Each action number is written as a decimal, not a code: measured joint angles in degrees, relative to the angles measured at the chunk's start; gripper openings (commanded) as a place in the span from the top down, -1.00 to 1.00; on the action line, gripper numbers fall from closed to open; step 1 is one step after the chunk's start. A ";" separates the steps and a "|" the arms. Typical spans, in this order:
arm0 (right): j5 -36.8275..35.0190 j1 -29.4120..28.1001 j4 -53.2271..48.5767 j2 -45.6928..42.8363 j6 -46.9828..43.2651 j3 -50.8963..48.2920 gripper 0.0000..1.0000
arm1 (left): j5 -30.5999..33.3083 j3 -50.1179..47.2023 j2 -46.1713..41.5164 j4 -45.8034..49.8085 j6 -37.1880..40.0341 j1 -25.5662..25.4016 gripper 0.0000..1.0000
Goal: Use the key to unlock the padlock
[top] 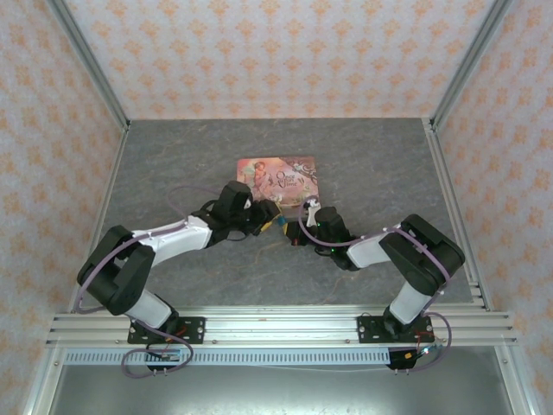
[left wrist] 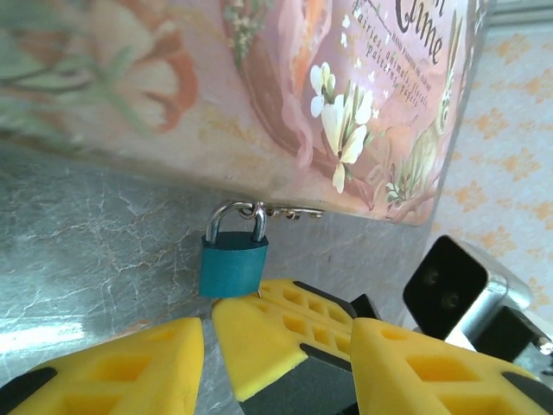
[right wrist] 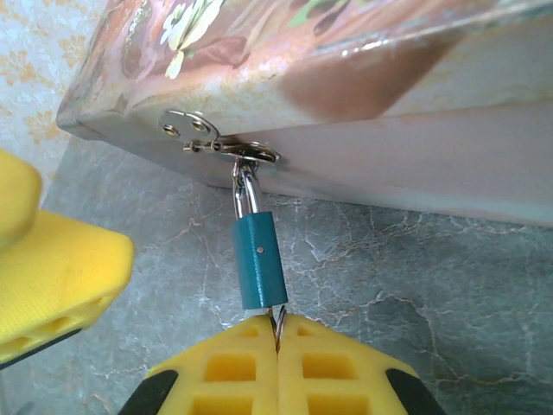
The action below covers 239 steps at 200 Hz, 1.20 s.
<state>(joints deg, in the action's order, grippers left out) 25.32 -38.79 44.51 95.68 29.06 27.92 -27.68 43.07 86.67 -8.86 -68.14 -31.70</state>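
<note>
At the near side wall of the pink tin (right wrist: 363, 52), we've got the right gripper (right wrist: 276, 344) with its jaws pressed flat together. They pinch a sliver of bright metal that we take to be the key (right wrist: 278, 322), and that sliver meets the bottom end of the padlock (right wrist: 261, 264). How deep it sits in the keyway, we can't tell.

The left gripper (left wrist: 278, 337) waits just beside, jaws partly open and holding nothing, its yellow fingers (left wrist: 121, 367) flanking the right gripper's tip.

Now the relation that matters. The little teal body points straight away from the tin, shackle end at the tin and keyhole end toward the right jaws. So its long axis runs in line with those closed fingers. The right arm is the nearer one, in contact; the left is close but apart from the lock.

The shackle reads as shut, both legs down in the body, and it is threaded through the small metal hasp (right wrist: 229, 149) on the tin's wall. We'd judge that a twist about that axis comes next. The lock hangs loose from the hasp, so it may swing with the turn, and the open left jaws look well placed to steady it.

Around the tin spreads a grey marbled table (right wrist: 406, 294), and patterned peach walls (top: 276, 52) stand well beyond it.
</note>
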 measured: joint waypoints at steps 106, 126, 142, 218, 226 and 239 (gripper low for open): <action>1.49 -0.09 -0.09 0.00 15.54 1.51 1.00 | 3.10 -5.97 2.21 -13.11 -7.30 -1.27 0.23; 1.70 -0.09 -0.15 0.00 16.83 1.84 1.00 | 3.39 -5.97 3.43 -14.23 -7.82 -1.38 0.26; 1.75 -0.09 -0.28 0.00 17.51 2.10 1.00 | 4.09 -5.97 4.15 -15.04 -8.37 -1.55 0.28; 1.92 -0.09 -0.68 0.13 19.80 3.15 1.00 | 4.83 -5.97 6.84 -18.84 -10.03 -2.05 0.35; 1.95 -0.09 -0.72 0.17 19.87 3.17 1.00 | 4.85 -5.95 7.17 -18.86 -10.08 -2.12 0.34; 1.95 -0.07 -0.76 0.37 20.04 3.17 1.00 | 5.09 -5.95 7.56 -18.86 -10.10 -2.34 0.34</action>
<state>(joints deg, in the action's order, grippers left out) 27.27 -38.85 43.75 96.05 49.10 31.09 -22.59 37.12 94.24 -27.73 -78.24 -34.04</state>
